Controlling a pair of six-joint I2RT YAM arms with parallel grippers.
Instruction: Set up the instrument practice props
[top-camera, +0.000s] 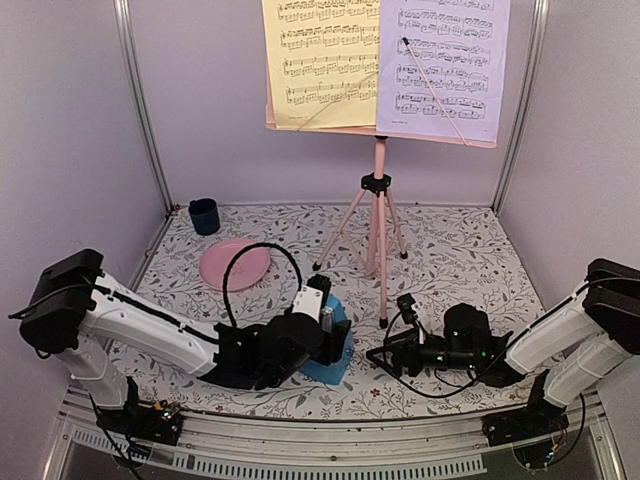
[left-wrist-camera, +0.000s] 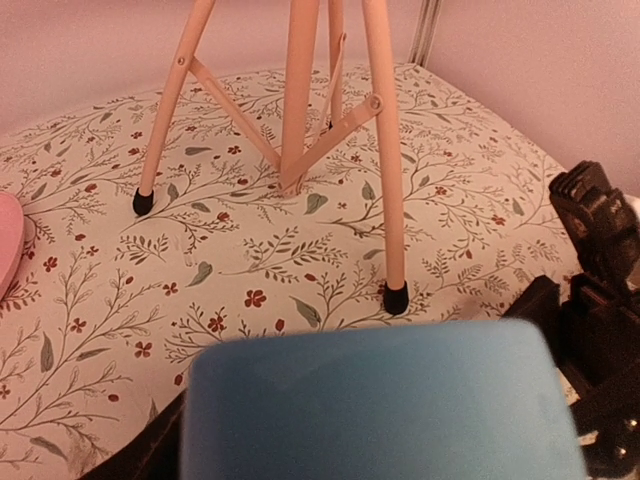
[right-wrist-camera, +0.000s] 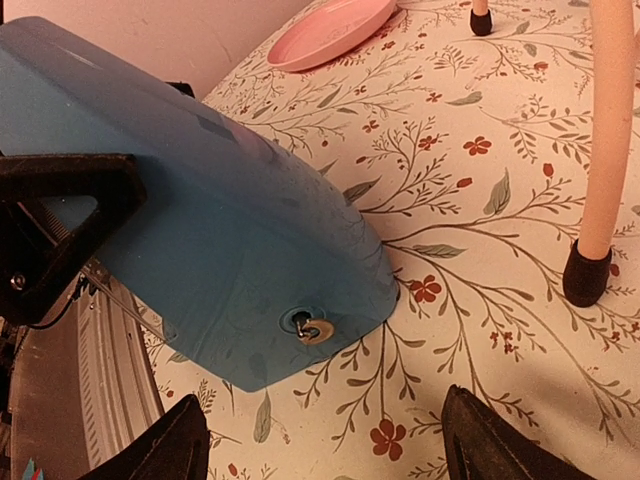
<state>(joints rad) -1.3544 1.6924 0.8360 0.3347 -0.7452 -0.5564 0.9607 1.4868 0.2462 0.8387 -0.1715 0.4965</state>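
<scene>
blue metronome (right-wrist-camera: 200, 180) | tipped (small metal key (right-wrist-camera: 312, 328) showing) | smooth, glossy

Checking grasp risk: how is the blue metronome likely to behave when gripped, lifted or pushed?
The metronome looks smooth and glossy with rounded edges, so it may slip in a light pinch. It seems to be a rigid shell, unlikely to flex under the fingers. Its broad, flat faces suggest it would slide rather than roll if pushed.

yellow sheet (top-camera: 320, 60) and lavender sheet (top-camera: 442, 60) cropped above, metronome (top-camera: 341, 340) half hidden
</scene>
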